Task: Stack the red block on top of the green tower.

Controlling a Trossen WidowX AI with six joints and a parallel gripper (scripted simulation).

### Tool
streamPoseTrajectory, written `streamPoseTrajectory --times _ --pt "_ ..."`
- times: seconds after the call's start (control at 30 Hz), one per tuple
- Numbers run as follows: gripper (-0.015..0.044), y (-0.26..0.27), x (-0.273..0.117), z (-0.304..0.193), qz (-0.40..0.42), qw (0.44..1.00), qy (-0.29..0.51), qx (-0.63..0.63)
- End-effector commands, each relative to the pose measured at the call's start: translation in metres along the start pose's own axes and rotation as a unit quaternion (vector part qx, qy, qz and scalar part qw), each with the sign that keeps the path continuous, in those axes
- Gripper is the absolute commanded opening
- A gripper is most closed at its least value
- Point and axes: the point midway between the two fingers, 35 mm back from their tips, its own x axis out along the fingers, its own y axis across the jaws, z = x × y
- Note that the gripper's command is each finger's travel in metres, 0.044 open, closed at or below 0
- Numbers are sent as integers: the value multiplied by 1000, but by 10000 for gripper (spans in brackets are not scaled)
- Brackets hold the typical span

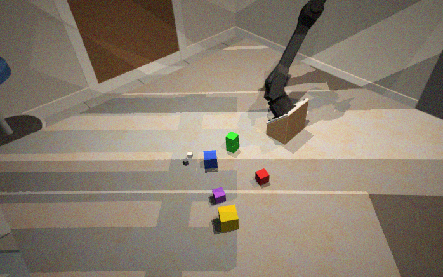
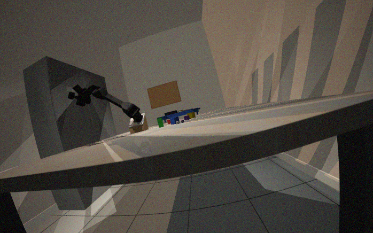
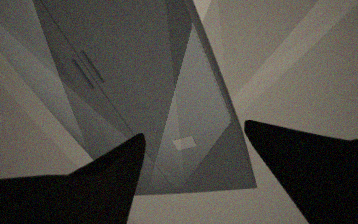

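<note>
The green tower (image 1: 232,142) (image 2: 160,122) stands upright near the middle of the table. The red block (image 1: 262,176) (image 2: 169,122) lies on the table apart from the tower, to its lower right in the top view. My gripper (image 3: 194,132) is open, with its two black fingers wide apart and nothing between them. In the exterior view it is high at the left, raised far above the table and away from the blocks. It is outside the frame in the top view. The wrist view shows a grey cabinet and walls, and no blocks.
A blue block (image 1: 210,159) stands close to the tower, with small white (image 1: 189,154) and dark (image 1: 185,162) cubes beyond it. A purple block (image 1: 219,195) and a yellow block (image 1: 228,218) lie nearer the front. The arm stands on a brown box (image 1: 287,127) (image 2: 138,127).
</note>
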Motion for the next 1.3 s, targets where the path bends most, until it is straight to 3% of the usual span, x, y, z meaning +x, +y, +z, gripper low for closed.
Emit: streamPoseTrajectory --times 0.0,0.37,0.63,0.93,1.27 --pt "426 1 0 -1 2 1000 1 2" --pt "440 122 -47 -86 133 967 93 196" --pt "440 235 -133 -150 246 867 215 377" --pt "440 342 -251 -188 296 675 368 567" --pt "440 430 -399 -184 283 390 534 695"
